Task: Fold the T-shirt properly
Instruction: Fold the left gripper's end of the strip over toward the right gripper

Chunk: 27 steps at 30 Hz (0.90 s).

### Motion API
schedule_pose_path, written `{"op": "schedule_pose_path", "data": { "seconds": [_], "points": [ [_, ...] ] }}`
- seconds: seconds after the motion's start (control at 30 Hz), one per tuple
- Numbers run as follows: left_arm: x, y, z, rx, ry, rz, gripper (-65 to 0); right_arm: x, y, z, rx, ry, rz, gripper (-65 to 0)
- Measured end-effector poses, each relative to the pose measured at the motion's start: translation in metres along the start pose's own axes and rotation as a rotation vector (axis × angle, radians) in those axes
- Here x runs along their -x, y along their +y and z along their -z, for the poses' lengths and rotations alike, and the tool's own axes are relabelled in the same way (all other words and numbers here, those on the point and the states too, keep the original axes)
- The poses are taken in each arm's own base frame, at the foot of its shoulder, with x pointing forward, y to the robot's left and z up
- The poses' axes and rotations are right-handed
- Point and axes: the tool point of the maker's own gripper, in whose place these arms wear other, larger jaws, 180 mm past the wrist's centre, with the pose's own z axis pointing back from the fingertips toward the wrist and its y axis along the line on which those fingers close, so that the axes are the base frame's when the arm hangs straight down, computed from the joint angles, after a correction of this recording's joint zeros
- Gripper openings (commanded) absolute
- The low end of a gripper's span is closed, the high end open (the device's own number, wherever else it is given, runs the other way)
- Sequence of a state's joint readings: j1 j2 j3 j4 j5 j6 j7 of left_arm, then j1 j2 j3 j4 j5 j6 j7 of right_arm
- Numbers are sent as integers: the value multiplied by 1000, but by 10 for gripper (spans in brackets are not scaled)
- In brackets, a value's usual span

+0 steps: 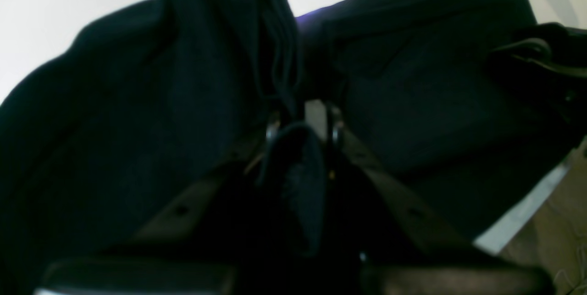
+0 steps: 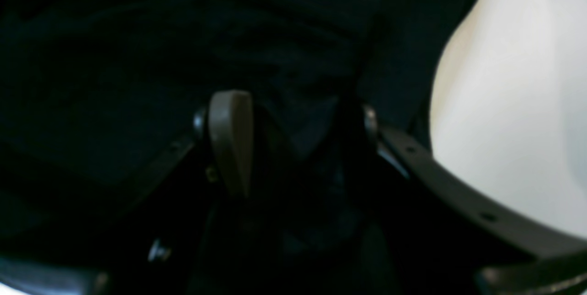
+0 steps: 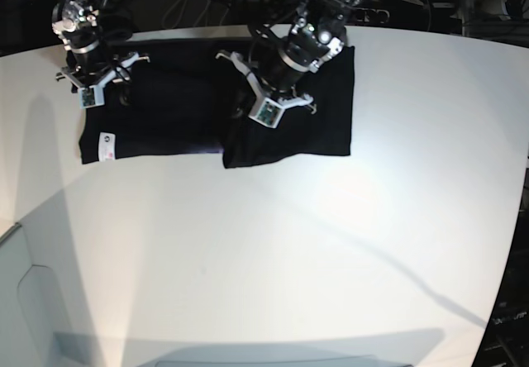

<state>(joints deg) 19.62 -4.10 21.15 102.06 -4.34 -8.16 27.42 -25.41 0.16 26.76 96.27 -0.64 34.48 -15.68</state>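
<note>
Left gripper [image 1: 300, 125]: the two dark fingers stand close together with a fold of black cloth pinched between them, so it is grasping the large plain black short-sleeved cloth T-shirt [image 3: 314, 111]; the cloth rises from the fingertips in a bunched ridge in the left wrist view. Right gripper [image 2: 293, 125]: one grey-brown finger pad [image 2: 230, 139] is plainly visible with dark fabric lying in the gap beside it, and the opposite finger shows only dimly in shadow; the fingers are part open, not clenched on the cloth. From the base view, the left gripper [image 3: 252, 102] is raised over the middle of the garment, where a flap of cloth is lifted and doubled over, its near edge forming a raised step against the flatter left half. The right gripper [image 3: 87, 86] sits over the far left corner of the garment. The T-shirt lies spread along the far side of the white round-edged table [image 3: 273, 251], nearer the left than the right, with its long edge running left to right. A small white rectangular label [image 3: 105, 146] shows on the near left corner of the shirt. A thin strip of purple [image 3: 208, 150] shows at the near edge between the flat half and the lifted flap.
</note>
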Motion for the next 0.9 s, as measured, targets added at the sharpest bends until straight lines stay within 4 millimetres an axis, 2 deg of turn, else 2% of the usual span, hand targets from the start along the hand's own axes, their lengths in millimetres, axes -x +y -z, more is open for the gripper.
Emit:
{"op": "schedule_pose_path", "data": {
  "seconds": [0.17,0.33,0.4,0.53,0.63,0.77,0.9],
  "points": [
    [13,2,4,-2,34,-4,-650,0,0,0,1,1,-1,-344],
    [13,2,4,-3,33,-4,-650,0,0,0,0,2,-1,-344],
    [15,-1,4,6,40,4,-598,0,0,0,0,2,-1,-344],
    [30,-5,0,20,144,17,-402,0,0,0,0,2,-1,-344],
    [12,-9,-7,26,105,22,-300,0,0,0,1,1,-1,-344],
    [-19,-12,-16,33,20,30,-304,0,0,0,0,1,-1,-344],
    [-25,-10,-29,26,-4,50,-311,-1,0,0,1,0,-1,-344]
  ]
}}
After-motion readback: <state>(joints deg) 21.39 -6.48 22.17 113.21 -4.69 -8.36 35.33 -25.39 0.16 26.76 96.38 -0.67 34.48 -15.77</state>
